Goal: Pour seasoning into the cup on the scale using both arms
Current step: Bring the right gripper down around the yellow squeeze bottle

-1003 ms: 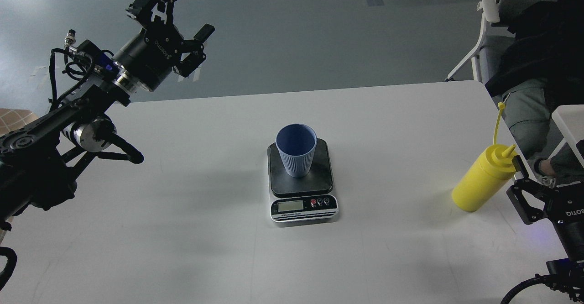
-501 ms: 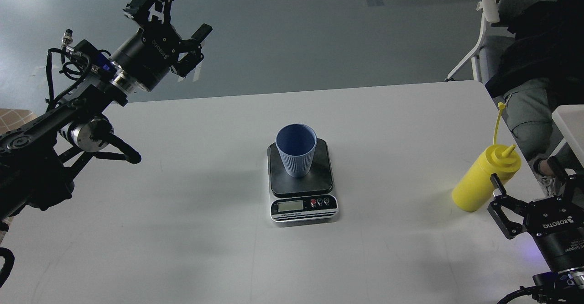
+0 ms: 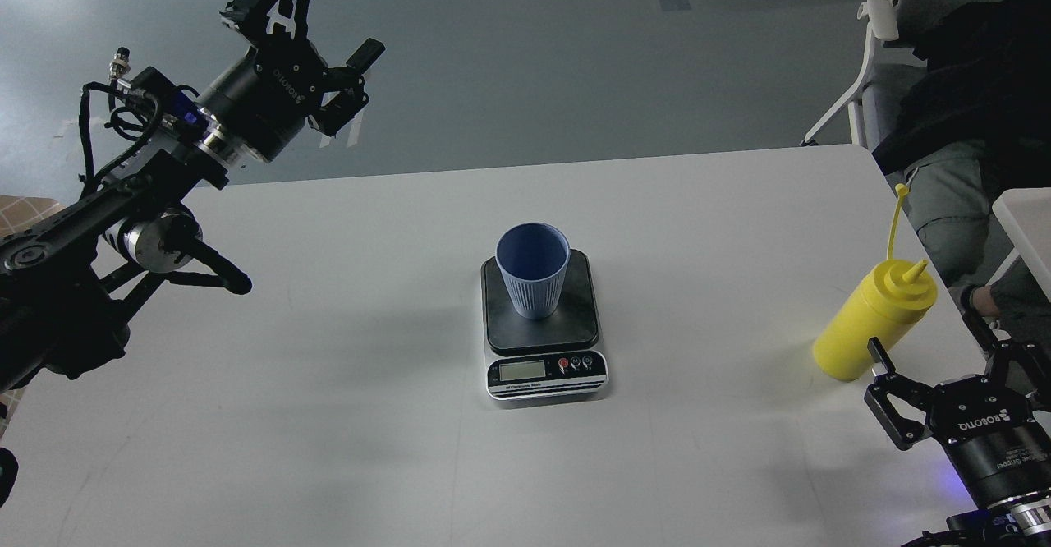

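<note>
My right gripper point(image 3: 932, 358) has come back toward me and left, jaws apart, now just beside the yellow plastic squeeze bottle point(image 3: 870, 323) standing at the table's right edge; I judge grasping comes next. Left gripper point(image 3: 324, 13) waits raised, jaws apart.

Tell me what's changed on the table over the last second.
The right claw has swung left and toward the camera, now open just short of the yellow seasoning bottle, gripping nothing. The left claw barely shifted, open above the table's far edge. Bottle, cup and scale stayed put.
</note>
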Motion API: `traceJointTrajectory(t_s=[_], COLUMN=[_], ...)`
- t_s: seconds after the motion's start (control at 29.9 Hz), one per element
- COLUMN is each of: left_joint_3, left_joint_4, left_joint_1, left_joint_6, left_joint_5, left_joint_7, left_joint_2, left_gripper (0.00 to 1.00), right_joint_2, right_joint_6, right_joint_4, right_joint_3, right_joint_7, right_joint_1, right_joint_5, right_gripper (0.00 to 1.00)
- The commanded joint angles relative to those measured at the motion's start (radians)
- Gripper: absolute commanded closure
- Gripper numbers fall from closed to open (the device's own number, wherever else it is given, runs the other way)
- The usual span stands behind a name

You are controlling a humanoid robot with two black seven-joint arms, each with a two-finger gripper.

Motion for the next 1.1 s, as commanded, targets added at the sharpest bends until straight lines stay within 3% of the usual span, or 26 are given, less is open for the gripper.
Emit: traceJointTrajectory(t_s=[0.0, 0.33, 0.77, 1.07], left_joint_3=[0.002, 0.002, 0.005, 0.009], left_joint_4=[0.000, -0.029, -0.075, -0.095], left_joint_1=[0.002, 0.005, 0.011, 0.012], left_joint_6=[0.000, 0.002, 0.038, 0.038], left_joint_5=[0.000, 0.000, 0.000, 0.003], left_joint_7=[0.000, 0.000, 0.000, 0.000], left_joint_2=[0.003, 0.012, 0.026, 0.036], left_gripper=[0.02, 0.02, 0.02, 0.02], right_joint_2=[0.000, 0.000, 0.000, 0.000], right_joint_6=[0.000, 0.000, 0.000, 0.000], right_joint_4=[-0.027, -0.094, -0.108, -0.200], right_joint_3=[0.006, -0.004, -0.003, -0.001], right_joint_7=[0.014, 0.043, 0.045, 0.045], right_joint_1=[0.000, 0.012, 0.097, 0.221], right_joint_5=[0.003, -0.062, -0.122, -0.177], right_gripper=[0.00, 0.00, 0.00, 0.00])
